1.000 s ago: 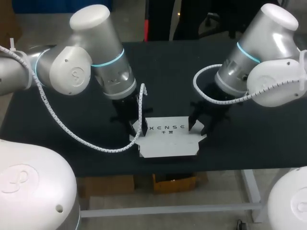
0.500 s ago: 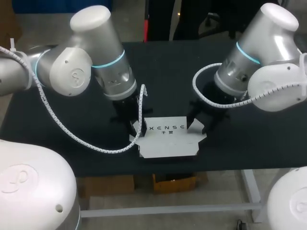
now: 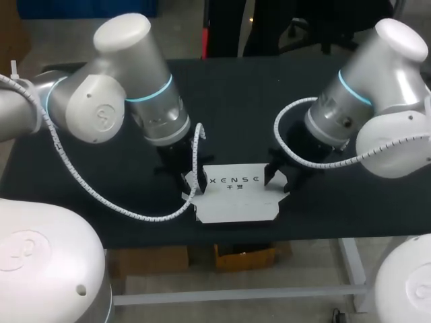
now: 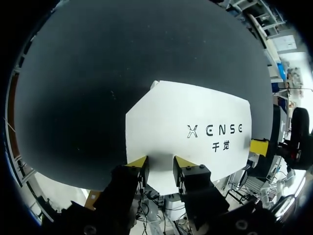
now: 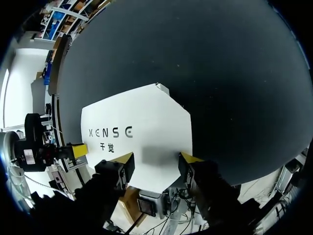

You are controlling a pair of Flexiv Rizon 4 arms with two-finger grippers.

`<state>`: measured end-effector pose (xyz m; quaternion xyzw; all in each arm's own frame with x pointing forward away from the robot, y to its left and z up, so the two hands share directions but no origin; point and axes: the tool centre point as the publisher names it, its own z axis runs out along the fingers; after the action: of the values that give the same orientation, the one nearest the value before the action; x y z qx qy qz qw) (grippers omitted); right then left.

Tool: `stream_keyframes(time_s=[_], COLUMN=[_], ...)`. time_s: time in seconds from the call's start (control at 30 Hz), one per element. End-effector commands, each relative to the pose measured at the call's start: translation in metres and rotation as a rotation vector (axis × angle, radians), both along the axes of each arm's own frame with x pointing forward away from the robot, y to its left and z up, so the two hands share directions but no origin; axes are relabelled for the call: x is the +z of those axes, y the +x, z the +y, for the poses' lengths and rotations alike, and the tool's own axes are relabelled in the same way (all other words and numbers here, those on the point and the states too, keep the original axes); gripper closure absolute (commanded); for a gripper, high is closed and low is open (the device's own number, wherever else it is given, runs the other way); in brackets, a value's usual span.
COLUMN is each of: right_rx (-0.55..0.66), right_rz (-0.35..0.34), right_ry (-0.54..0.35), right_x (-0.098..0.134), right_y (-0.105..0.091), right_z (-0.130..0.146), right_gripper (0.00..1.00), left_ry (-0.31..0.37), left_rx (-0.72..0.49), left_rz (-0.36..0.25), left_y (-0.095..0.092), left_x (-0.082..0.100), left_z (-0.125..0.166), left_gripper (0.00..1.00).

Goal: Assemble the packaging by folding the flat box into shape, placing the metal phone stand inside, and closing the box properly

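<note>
Between both grippers lies the flat box [image 3: 236, 200], one end under each. The left gripper [image 4: 161, 165] is narrowly parted and the right gripper [image 5: 156, 159] wider; neither holds anything. Pushing both ends inward evenly should raise the walls square.

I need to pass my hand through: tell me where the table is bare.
Bare: the table behind the box, and the stretch right of the right tool. Crowded: the box's two ends, where the left tool and right tool sit.

Even light, faint shadows — box [image 3: 236, 205] glaring white.
</note>
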<state>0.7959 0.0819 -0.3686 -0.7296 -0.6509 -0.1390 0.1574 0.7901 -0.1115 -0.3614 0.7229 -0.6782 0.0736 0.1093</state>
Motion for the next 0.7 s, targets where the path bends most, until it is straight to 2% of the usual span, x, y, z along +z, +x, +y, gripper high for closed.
stream_keyframes(time_s=[0.03,0.7], right_rx=[-0.005,-0.031], right_rz=[-0.011,-0.046], right_ry=[-0.001,0.038], right_x=[-0.004,-0.012], right_y=[-0.001,-0.007], right_z=[0.002,-0.002], right_gripper=[0.45,0.47], left_ry=[-0.008,-0.078], left_rx=[0.001,-0.025], left_rz=[-0.014,-0.104], left_y=[-0.004,-0.014], left_x=[-0.001,-0.006], left_z=[0.003,0.008], left_gripper=[0.67,0.64])
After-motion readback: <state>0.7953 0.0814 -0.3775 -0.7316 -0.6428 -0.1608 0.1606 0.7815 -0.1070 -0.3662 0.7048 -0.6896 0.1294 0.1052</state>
